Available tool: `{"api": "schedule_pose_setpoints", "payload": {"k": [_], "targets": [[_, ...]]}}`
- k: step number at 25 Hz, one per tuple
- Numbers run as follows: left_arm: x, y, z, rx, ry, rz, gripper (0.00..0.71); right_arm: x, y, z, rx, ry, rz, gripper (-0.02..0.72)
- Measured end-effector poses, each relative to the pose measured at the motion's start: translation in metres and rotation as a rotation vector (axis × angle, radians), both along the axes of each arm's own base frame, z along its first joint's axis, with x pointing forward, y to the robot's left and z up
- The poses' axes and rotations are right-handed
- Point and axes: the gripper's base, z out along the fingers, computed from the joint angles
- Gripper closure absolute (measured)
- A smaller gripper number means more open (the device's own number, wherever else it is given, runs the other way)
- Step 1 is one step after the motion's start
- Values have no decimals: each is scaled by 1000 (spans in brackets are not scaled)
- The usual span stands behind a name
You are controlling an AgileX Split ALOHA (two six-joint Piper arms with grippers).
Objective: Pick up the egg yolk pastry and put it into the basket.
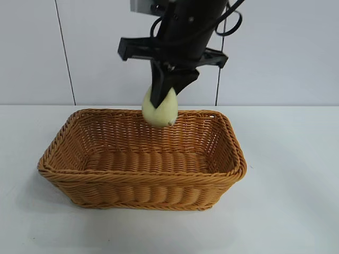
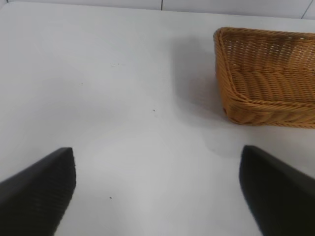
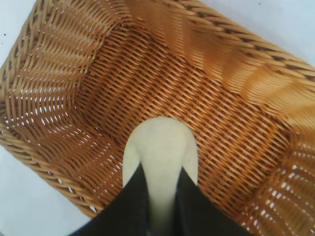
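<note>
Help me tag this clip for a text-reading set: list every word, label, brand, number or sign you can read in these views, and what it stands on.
None: no view shows readable text.
The basket is plain wicker.
The egg yolk pastry, held in the right gripper over the basket, is unmarked.
The open left gripper and the table carry no label.

Egg yolk pastry (image 1: 160,112): small, pale cream-yellow, smooth and matte, rounded. It hung in the air above the far rim of the basket (image 1: 79,177), clear of the weave, over the open interior. Basket: large rectangular golden-brown wicker, flared sides, braided rim, standing upright on the white table with nothing inside.
</note>
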Motion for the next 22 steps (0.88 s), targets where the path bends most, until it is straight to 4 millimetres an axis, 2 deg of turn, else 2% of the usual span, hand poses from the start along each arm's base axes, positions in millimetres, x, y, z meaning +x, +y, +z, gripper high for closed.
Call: {"api": "schedule_pose_setpoints", "payload": {"k": [3,4,6,8,9,12,16,19,22], "targets": [[0,0,0,0,0,0,14,1,1,-12,-9,19,-12,558],[0,0,0,0,0,0,14,1,1,-13,-9,21,-13,491],[0,0,0,0,0,0,14,2,1,-10,-6,19,-14,304],[0,0,0,0,0,0,14,4,2,-1,-12,17,-4,149],[0,0,0,0,0,0,14,4,2,5,-23,18,5,105],[0,0,0,0,0,0,14,10,1,35,-52,4,6,69],[0,0,0,0,0,0,14,21,-16,75,-120,-6,-48,69],[0,0,0,0,0,0,14,33,-36,86,-148,-20,-101,70],[0,0,0,0,0,0,14,47,-64,87,-162,-16,-165,70]]}}
